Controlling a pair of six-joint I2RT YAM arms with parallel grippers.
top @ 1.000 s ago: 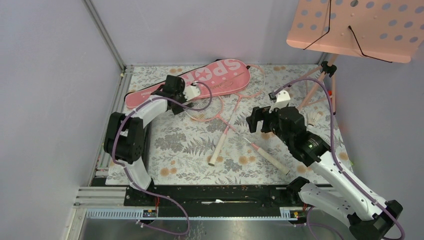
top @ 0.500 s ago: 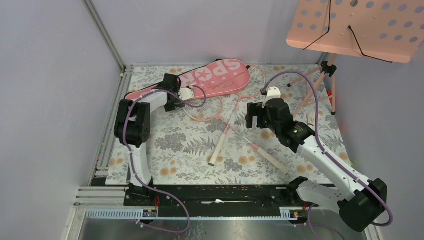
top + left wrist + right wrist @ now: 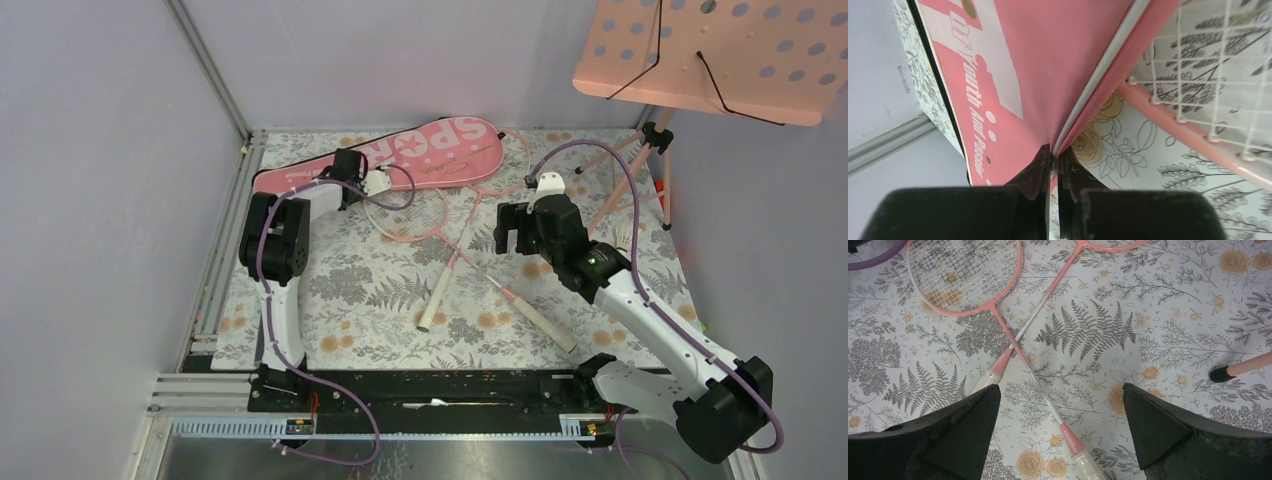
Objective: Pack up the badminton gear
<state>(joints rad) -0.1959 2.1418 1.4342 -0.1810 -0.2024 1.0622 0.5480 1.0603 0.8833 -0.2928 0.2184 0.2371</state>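
The left gripper (image 3: 1053,152) was clamped on the near edge of the bag (image 3: 1038,60), pinching its piped seam. The bag lay along the far wall, its long axis running left to right, narrow end left. Opening it would likely turn on lifting that seam up and away from the rackets (image 3: 999,363). These lay crossed just on the near side of the bag, heads toward it and handles toward the arm bases. The right gripper (image 3: 1059,390) hung above their shafts with jaws wide and nothing in them, so the right arm was nearer them. A floral cloth (image 3: 370,290) covered the table. Grey walls (image 3: 100,200) closed in the left and back, and a stand (image 3: 720,50) crowded the far right.
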